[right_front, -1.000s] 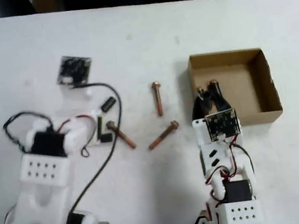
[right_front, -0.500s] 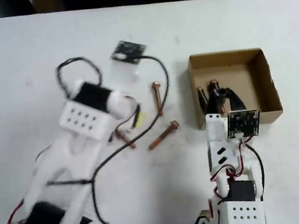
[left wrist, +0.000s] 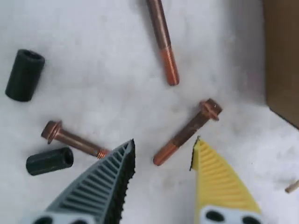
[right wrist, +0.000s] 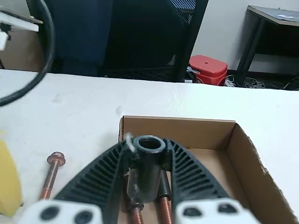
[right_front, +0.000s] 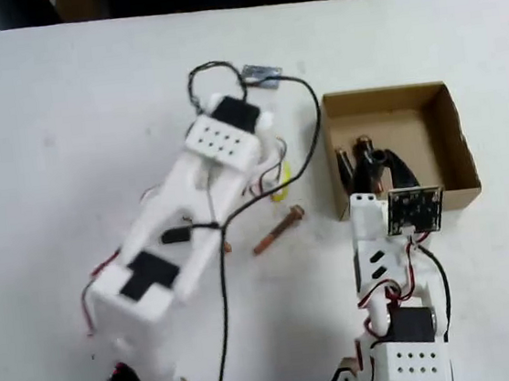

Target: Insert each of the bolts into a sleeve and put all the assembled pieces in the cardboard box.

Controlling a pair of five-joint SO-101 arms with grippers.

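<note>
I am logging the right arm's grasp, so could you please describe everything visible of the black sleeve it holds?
The sleeve is a short black tube, matte and hard-looking, with its hollow open end at the fingertips. It is clamped from both sides by the black ribbed fingers of the right gripper and runs along the gap between them. It is held over the cardboard box, with copper bolts showing below it.

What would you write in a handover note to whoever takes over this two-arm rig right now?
Left gripper: open, over a loose bolt on the table.
Right gripper: shut on a sleeve, above the cardboard box.
Done: two pieces seem to lie in the box.
Left: that bolt, two more bolts and two loose sleeves on the table; the held sleeve too.
</note>
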